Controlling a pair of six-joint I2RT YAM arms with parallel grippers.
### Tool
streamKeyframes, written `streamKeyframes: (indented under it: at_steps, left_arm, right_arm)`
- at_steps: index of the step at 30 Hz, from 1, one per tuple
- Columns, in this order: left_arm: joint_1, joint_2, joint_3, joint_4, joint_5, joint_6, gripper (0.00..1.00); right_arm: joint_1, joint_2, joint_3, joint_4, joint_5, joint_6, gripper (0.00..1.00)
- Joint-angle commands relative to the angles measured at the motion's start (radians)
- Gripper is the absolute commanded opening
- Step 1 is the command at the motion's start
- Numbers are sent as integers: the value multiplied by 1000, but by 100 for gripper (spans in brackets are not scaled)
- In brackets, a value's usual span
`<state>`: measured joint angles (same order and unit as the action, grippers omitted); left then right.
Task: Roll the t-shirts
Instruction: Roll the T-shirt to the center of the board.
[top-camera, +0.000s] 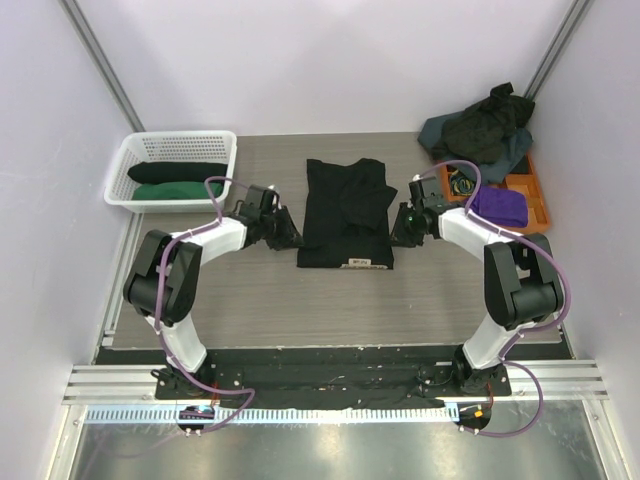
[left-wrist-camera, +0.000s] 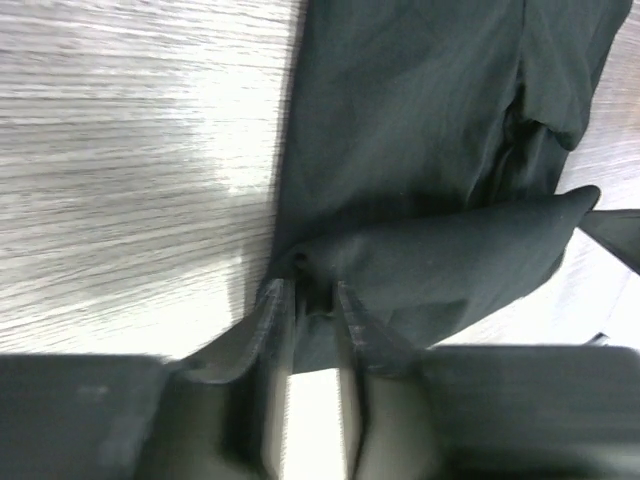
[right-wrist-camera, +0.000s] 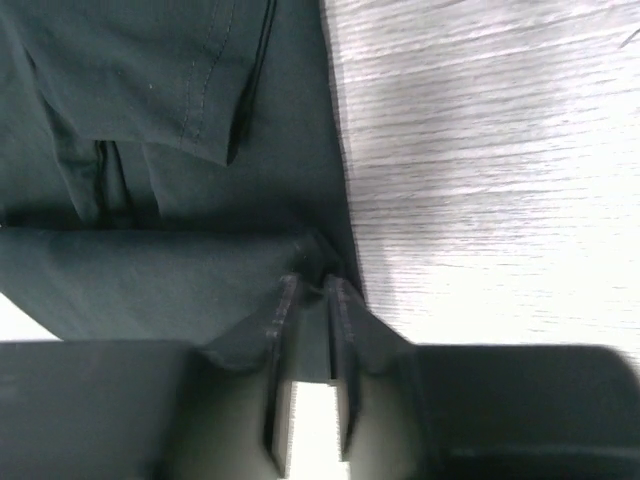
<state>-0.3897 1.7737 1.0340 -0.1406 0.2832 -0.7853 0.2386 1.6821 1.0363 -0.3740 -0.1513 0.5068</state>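
black t-shirt (top-camera: 345, 215) lies folded into a rough rectangle at mid table (top-camera: 250, 300). left gripper (left-wrist-camera: 312, 300) is at its left edge and right gripper (right-wrist-camera: 312, 288) at its right edge, both low, near the near end. each pair of fingers stands a narrow slit apart, with a raised fold of cloth at the tips. cannot tell whether the cloth is pinched or loose. rolled green shirt (top-camera: 180, 190) in white basket (top-camera: 125, 165), far left. heap of dark shirts (top-camera: 485, 130), far right.
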Motion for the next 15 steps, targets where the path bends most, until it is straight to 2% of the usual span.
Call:
streamKeyframes:
  at_steps: [1,7,12,13,15]
  left_arm:
    - [8,-100,26,-8,-58,27,32]
    - [2,-169,34,-30,-73,40,38]
    - [-43,-256,-8,-22,-131,52,39]
    - [-52,-267,-21,-10,-127,51,39]
    - [-83,-284,-74,59,-64,35,35]
  right_arm:
    - [-7,-71,28,23,38,3,29]
    - [-4,-165,16,14,26,-10,31]
    - [-1,-284,-77,73,-7,-14,32]
    - [1,-297,-94,89,-28,-16,29]
    - [-1,-306,-149,172,-183,-11,21]
